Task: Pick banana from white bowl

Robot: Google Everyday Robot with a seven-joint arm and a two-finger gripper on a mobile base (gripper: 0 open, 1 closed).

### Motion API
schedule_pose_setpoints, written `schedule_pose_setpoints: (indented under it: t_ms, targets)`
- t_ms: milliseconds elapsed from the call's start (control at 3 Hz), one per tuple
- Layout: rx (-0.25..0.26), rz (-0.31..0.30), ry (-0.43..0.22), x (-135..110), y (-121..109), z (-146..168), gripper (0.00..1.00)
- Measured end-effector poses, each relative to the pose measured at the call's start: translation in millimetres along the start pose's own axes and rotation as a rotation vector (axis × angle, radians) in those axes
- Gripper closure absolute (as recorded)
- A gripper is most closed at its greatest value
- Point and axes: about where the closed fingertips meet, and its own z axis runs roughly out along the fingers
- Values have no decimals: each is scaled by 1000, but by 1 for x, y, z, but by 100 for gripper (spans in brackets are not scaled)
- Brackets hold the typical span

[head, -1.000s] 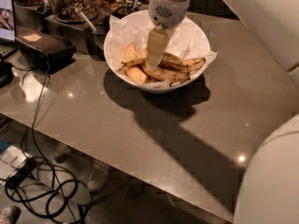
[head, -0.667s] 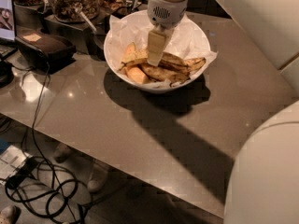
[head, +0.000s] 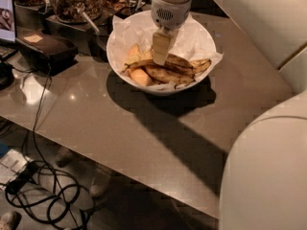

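Grey-brown table fills most of the view, with the bowl standing near its far edge. Crinkled white paper lines the bowl and pokes over its rim. Several bananas lie inside in a loose heap. The banana is the yellower one at the left of the pile, lying against the paper, with browner, spotted bananas beside it and to its right.

The gripper comes straight down from above into the middle of the bowl, its tip at the top of the heap, just right of the banana and over the brown ones. I cannot tell whether it touches any fruit, but it is partly open. The arm's shadow runs across the table toward the near right.

Behind the bowl to the left stand jars of snacks, and a black box sits on the table's left end. Cables coil on the floor below. The robot's white body fills the right side.
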Motion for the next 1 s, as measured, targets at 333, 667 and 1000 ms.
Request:
schedule_pose_setpoints:
  t_ms: [333,667,1000]
  targets:
    - [-10,-3,16,-3,0,11,47]
    - [-25,-2,35,-4,0,24,38]
    - [-17,-3,48,0,2,31,58]
